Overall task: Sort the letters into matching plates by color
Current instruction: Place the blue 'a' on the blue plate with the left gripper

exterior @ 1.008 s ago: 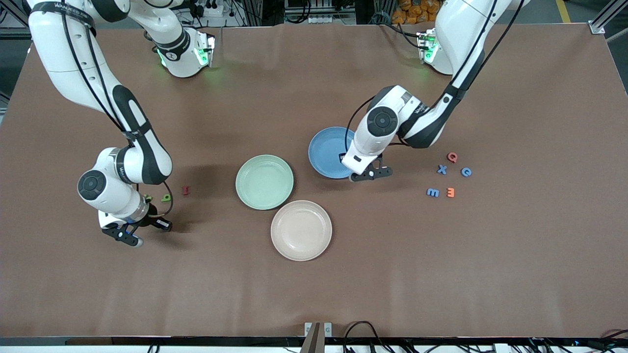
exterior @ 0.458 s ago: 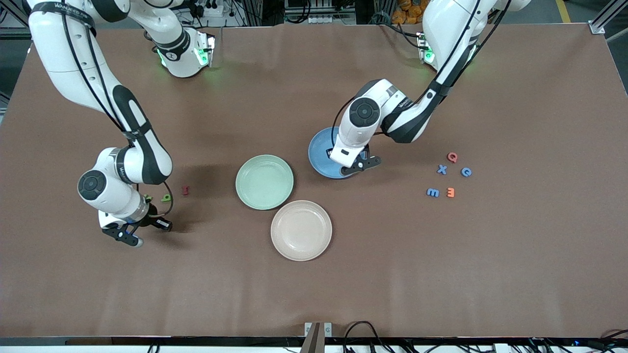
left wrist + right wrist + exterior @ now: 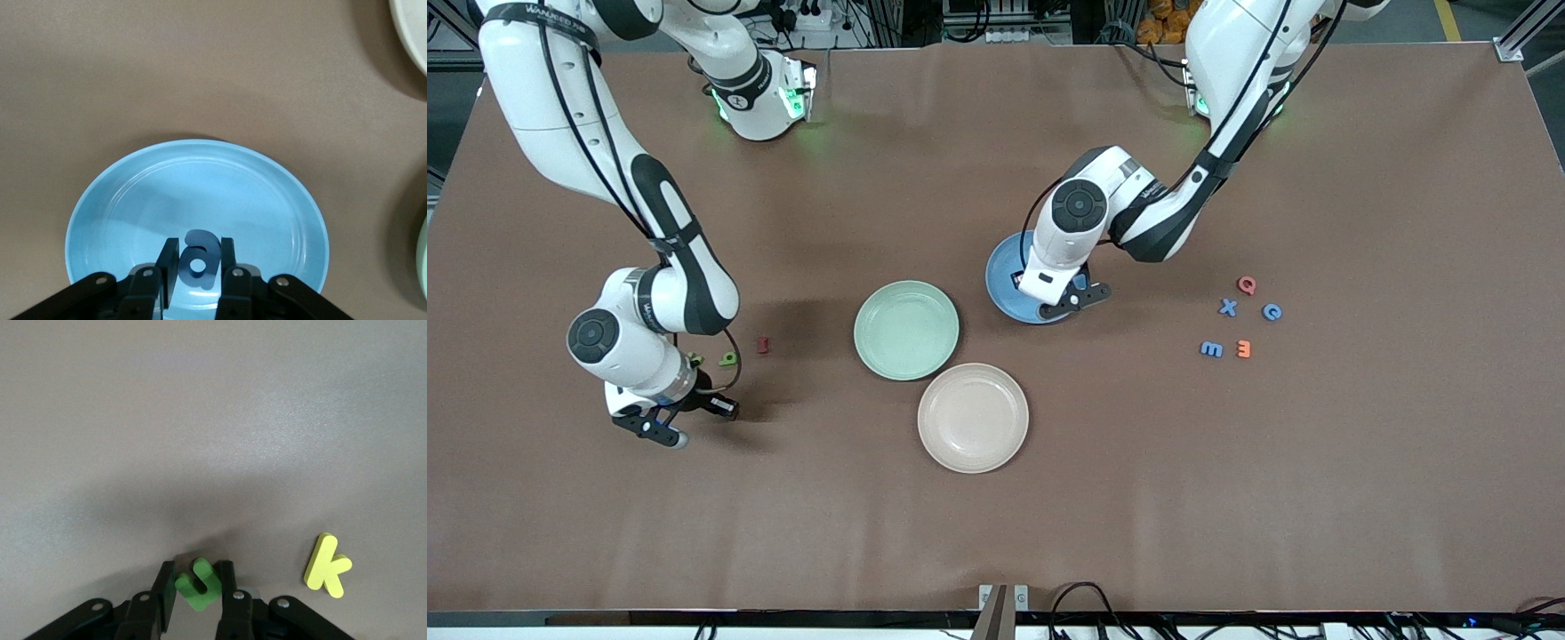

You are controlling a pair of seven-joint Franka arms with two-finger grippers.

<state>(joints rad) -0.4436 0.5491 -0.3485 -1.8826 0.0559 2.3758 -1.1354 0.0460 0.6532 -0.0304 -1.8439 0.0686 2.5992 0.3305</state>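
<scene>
Two grippers each clamp a chunky toy letter: the left gripper [image 3: 198, 275], wrist bent down, holds a blue letter [image 3: 199, 259] over the glossy round blue plate [image 3: 120, 207] mid-table. The right gripper [image 3: 198, 595] pinches a green letter [image 3: 199, 584] above the matte brown table [image 3: 1316, 498] toward the right arm's end, beside a yellow-green k [image 3: 327, 565]; the mint green plate [image 3: 906, 330] lies next to the blue one.
</scene>
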